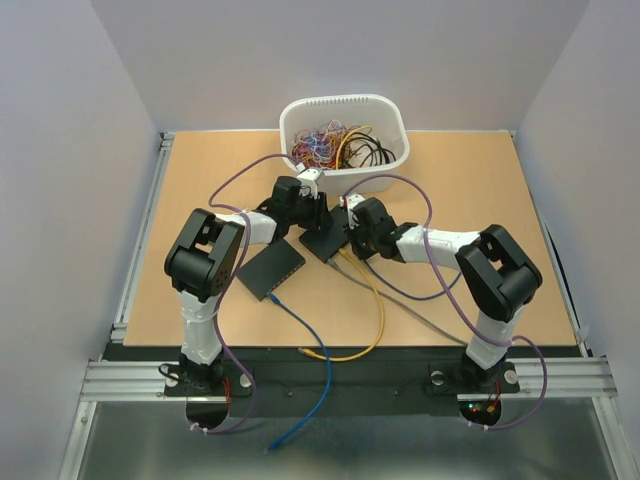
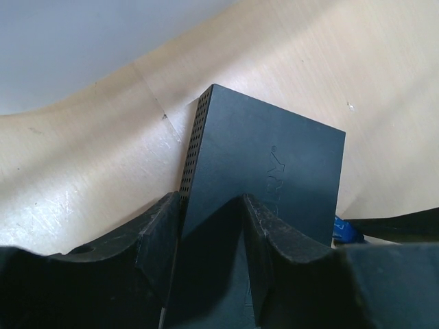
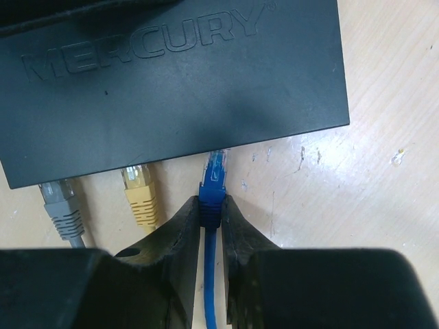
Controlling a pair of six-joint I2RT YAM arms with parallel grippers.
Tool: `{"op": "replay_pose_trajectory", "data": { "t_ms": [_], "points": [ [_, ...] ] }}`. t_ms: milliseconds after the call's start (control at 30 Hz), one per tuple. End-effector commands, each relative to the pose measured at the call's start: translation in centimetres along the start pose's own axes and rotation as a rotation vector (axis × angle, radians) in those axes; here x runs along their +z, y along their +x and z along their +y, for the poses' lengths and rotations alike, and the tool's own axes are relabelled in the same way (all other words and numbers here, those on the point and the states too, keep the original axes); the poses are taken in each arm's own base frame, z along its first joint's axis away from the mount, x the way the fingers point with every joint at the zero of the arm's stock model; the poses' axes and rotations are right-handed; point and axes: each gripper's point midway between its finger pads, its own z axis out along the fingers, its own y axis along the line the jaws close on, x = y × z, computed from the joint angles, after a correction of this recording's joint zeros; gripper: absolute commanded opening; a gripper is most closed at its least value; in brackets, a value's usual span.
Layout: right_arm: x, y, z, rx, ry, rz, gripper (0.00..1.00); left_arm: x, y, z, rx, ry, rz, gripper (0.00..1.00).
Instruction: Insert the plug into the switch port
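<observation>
Beside blue plug [image 3: 214, 179], yellow plug [image 3: 140, 195] and grey plug [image 3: 62, 207] occupy switch [image 3: 178, 89].

It was a robotics lab: a wooden table [image 1: 480, 200] boxed by plain white walls [image 1: 60, 150], with a metal rail [image 1: 340, 378] in front.

Entry, legible markings: one brand name is read, "MERCURY", embossed in capitals, black on black, on the top face of the switch [image 3: 171, 82] in the right wrist view (the letters run left to right and climb slightly). A tiny mark is noted just after the last letter; it is too small to be made out. In the left wrist view, embossed lettering is seen on a black switch face, foreshortened and partly hidden; it cannot be read. Nothing legible is found in the top view.
</observation>
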Motion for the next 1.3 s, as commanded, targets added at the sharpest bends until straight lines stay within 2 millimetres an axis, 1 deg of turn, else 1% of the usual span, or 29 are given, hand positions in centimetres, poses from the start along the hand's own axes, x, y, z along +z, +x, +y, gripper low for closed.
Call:
{"op": "replay_pose_trajectory", "data": {
  "t_ms": [0, 67, 100, 133, 233, 300, 333, 400, 433, 533, 600, 867, 967, 1000, 1100, 1167, 1200, 1233, 1267],
  "points": [
    [-0.7, -1.9, 2.3, -0.066, -0.118, -0.098, 0.01, 0.5, 3.0, -4.3, 0.039, 0.158, 0.107, 0.5],
    [-1.3, -2.5, 2.4, -0.097, -0.132, -0.138, 0.0, 0.4, 3.5, -5.2, 0.06, 0.205, 0.122, 0.5],
    [-1.6, -2.7, 2.4, -0.11, -0.134, -0.151, 0.0, 0.4, 3.5, -5.2, 0.067, 0.206, 0.12, 0.5],
    [-2.2, -3.3, 2.5, -0.125, -0.137, -0.176, 0.0, 0.3, 3.5, -5.8, 0.083, 0.227, 0.122, 0.5],
    [-2.5, -3.6, 2.4, -0.175, -0.141, -0.212, 0.0, 0.1, 4.2, -7.0, 0.106, 0.276, 0.138, 0.5],
    [-2.3, -4.0, 2.2, -0.185, -0.129, -0.22, 0.01, 0.3, 4.4, -7.4, 0.116, 0.29, 0.149, 0.5],
    [-2.1, -4.0, 2.3, -0.186, -0.131, -0.218, 0.01, 0.3, 4.8, -7.5, 0.115, 0.291, 0.163, 0.5],
    [-1.6, -3.7, 2.3, -0.182, -0.13, -0.203, 0.01, 0.4, 4.8, -7.7, 0.123, 0.294, 0.167, 0.5],
    [-1.1, -3.3, 2.3, -0.178, -0.13, -0.188, 0.01, 0.4, 4.9, -7.6, 0.12, 0.29, 0.17, 0.5],
    [-0.4, -2.6, 2.1, -0.165, -0.124, -0.166, 0.01, 0.3, 5.4, -7.6, 0.119, 0.283, 0.18, 0.5],
    [-0.2, -2.6, 2.1, -0.159, -0.121, -0.162, 0.0, 0.3, 5.7, -7.5, 0.115, 0.28, 0.186, 0.5],
    [-0.2, -2.3, 2.0, -0.154, -0.114, -0.157, 0.0, 0.0, 5.6, -7.8, 0.103, 0.287, 0.187, 0.5],
    [-0.3, -2.6, 2.1, -0.14, -0.117, -0.166, 0.0, -0.1, 6.2, -7.5, 0.06, 0.259, 0.2, 0.47],
    [-0.3, -3.0, 2.1, -0.135, -0.119, -0.179, 0.0, -0.2, 6.3, -7.5, 0.05, 0.256, 0.201, 0.47],
    [-0.2, -3.6, 2.4, -0.113, -0.13, -0.194, 0.01, -0.5, 7.3, -7.5, -0.005, 0.245, 0.224, 0.47],
    [-0.2, -4.5, 3.0, -0.112, -0.157, -0.215, 0.01, -0.8, 7.6, -7.6, -0.026, 0.248, 0.231, 0.47],
    [-0.2, -4.9, 3.1, -0.11, -0.164, -0.225, 0.0, -1.2, 8.2, -7.8, -0.04, 0.254, 0.243, 0.47],
    [0.1, -5.0, 3.3, -0.111, -0.171, -0.226, 0.01, -1.5, 8.2, -8.1, -0.056, 0.264, 0.248, 0.47],
    [0.0, -6.0, 3.4, -0.114, -0.178, -0.248, 0.0, -1.7, 8.2, -8.6, -0.06, 0.281, 0.241, 0.47]
  ]
}}
